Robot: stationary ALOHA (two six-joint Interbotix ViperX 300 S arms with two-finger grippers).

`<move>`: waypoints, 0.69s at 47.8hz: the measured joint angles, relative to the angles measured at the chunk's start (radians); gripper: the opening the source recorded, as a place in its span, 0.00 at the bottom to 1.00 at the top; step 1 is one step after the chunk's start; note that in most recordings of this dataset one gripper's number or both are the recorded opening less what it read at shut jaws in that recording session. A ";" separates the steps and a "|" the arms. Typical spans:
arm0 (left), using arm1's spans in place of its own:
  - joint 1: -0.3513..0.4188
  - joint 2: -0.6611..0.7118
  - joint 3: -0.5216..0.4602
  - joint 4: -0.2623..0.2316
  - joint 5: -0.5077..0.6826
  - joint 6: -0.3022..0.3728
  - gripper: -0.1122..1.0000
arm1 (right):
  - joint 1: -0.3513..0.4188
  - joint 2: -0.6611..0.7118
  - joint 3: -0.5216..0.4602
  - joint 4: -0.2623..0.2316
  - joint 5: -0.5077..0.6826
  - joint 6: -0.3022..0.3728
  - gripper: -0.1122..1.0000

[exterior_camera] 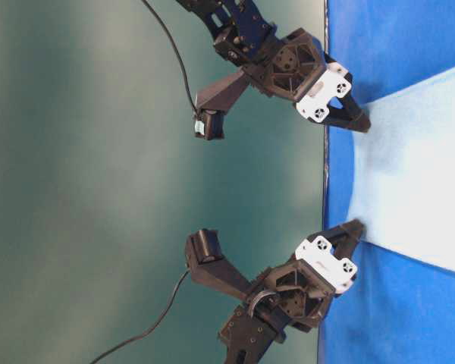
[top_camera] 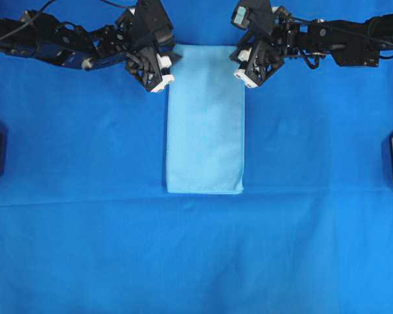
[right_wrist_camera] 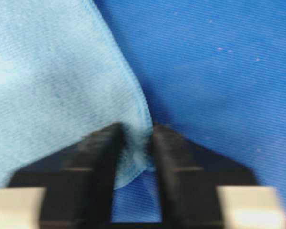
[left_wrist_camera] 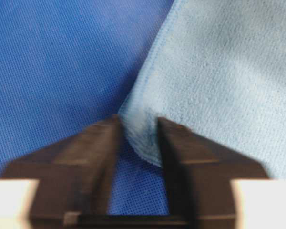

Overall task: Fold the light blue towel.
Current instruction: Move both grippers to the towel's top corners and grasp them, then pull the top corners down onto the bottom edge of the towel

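In the overhead view, the left hand (top_camera: 158, 77) pinches the upper-left corner of the light blue towel (top_camera: 205, 124), which lies as a narrow folded strip at frame centre on the royal-blue table cloth (top_camera: 72, 150). The right hand (top_camera: 249, 73) pinches the upper-right corner, probably to draw both corners down together.

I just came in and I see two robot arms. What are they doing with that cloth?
They are folding the thin, pale blue microfibre towel, already a long strip on the darker royal-blue table cloth. The left end effector and right end effector each pinch a far corner.
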 measured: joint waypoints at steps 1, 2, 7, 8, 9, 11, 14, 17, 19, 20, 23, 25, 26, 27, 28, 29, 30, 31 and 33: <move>0.000 0.002 0.002 0.000 -0.002 0.000 0.24 | 0.000 -0.002 0.000 0.000 0.002 -0.002 0.22; -0.002 0.002 0.000 0.002 0.000 0.000 0.19 | 0.003 0.000 0.002 0.000 0.003 0.000 0.17; -0.006 0.003 0.002 0.000 0.000 0.005 0.12 | 0.006 -0.002 0.003 0.002 0.005 -0.002 0.14; -0.008 0.003 0.000 0.000 -0.002 0.005 0.12 | 0.006 0.000 0.005 0.000 0.006 -0.002 0.14; -0.008 0.003 0.002 0.000 -0.002 0.003 0.12 | 0.006 -0.002 0.003 0.000 0.006 0.000 0.14; -0.011 0.003 0.002 0.000 -0.002 0.005 0.12 | 0.006 0.000 0.003 0.000 0.005 0.000 0.14; -0.011 0.003 0.000 0.000 -0.002 0.005 0.12 | 0.006 -0.002 0.003 0.000 0.006 0.003 0.14; -0.014 0.003 0.002 0.000 0.000 0.005 0.12 | 0.005 -0.002 0.003 0.000 0.006 0.009 0.14; -0.014 0.003 0.002 0.002 0.000 0.005 0.12 | 0.006 -0.002 0.003 0.000 0.006 0.012 0.14; -0.014 0.003 0.002 0.000 0.002 0.005 0.12 | 0.006 -0.002 0.003 0.002 0.008 0.012 0.14; -0.015 0.000 0.002 0.000 0.003 0.003 0.12 | 0.006 -0.008 0.003 0.000 0.020 0.012 0.14; -0.015 -0.008 0.002 0.000 0.003 0.003 0.12 | 0.005 -0.017 0.005 0.002 0.034 0.014 0.14; -0.015 -0.015 0.002 0.000 0.005 0.005 0.12 | 0.005 -0.021 0.005 0.002 0.044 0.014 0.14; -0.015 -0.021 0.002 0.000 0.005 0.006 0.12 | 0.005 -0.029 0.006 0.002 0.052 0.014 0.14; -0.015 -0.031 0.002 0.000 0.005 0.008 0.12 | 0.006 -0.035 0.008 0.002 0.058 0.012 0.14; -0.015 -0.040 0.002 0.000 0.005 0.008 0.12 | 0.005 -0.046 0.008 0.002 0.069 0.014 0.14; -0.015 -0.048 0.002 0.000 0.005 0.006 0.12 | 0.005 -0.054 0.008 0.000 0.075 0.012 0.14; -0.015 -0.054 0.002 0.002 0.005 0.009 0.12 | 0.006 -0.063 0.008 0.002 0.081 0.014 0.14; -0.015 -0.067 0.002 0.000 0.005 0.015 0.12 | 0.005 -0.078 0.008 0.002 0.091 0.012 0.14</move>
